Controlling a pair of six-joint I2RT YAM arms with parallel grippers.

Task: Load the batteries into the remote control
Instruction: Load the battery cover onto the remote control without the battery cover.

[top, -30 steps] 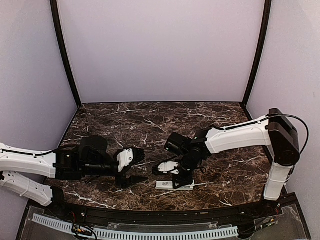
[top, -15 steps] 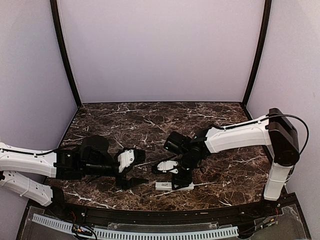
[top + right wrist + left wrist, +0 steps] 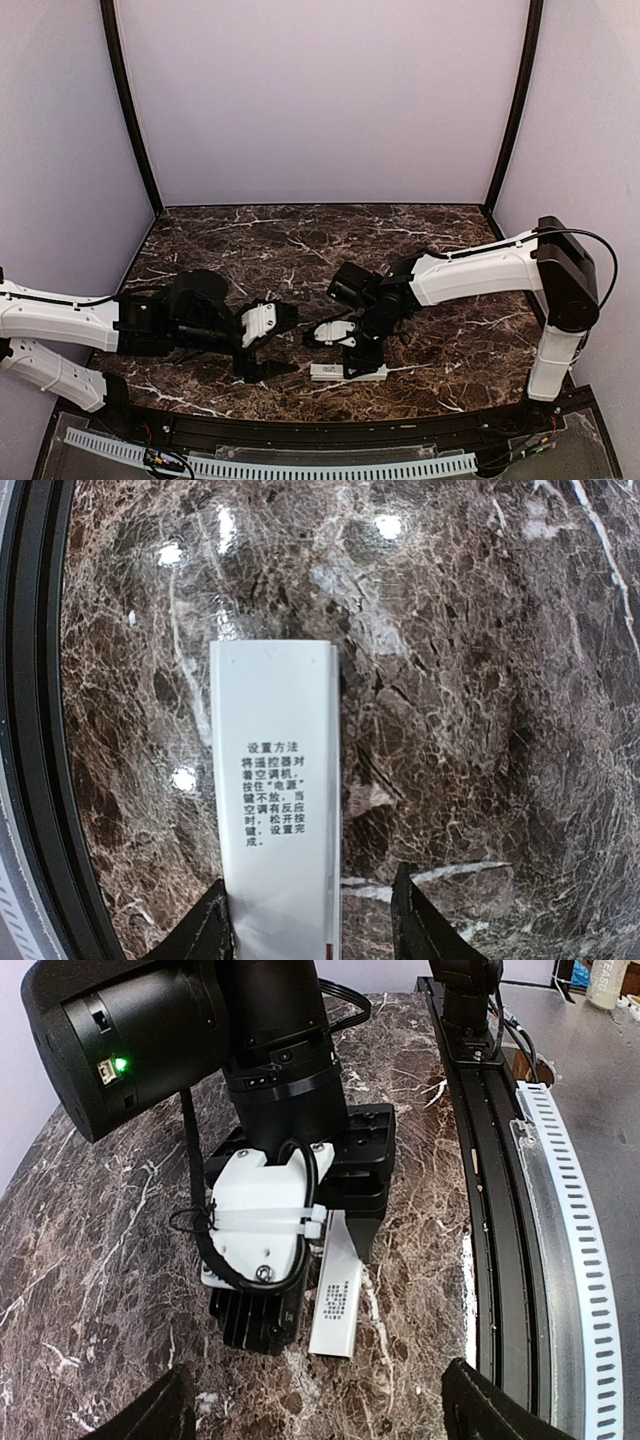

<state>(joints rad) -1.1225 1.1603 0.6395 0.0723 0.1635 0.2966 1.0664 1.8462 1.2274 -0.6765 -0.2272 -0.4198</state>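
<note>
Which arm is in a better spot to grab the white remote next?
Right. The right pincer sits just over the remote, with a finger on each side. The left pincer is open too, but off to the side, away from it.

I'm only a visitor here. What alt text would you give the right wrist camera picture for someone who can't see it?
A slim white remote control printed with Chinese text lies on a dark marble table. Its near end sits between the two dark fingertips of the right gripper, which stand apart with bare marble showing on one side. A black rim runs along the picture's left edge.
</note>
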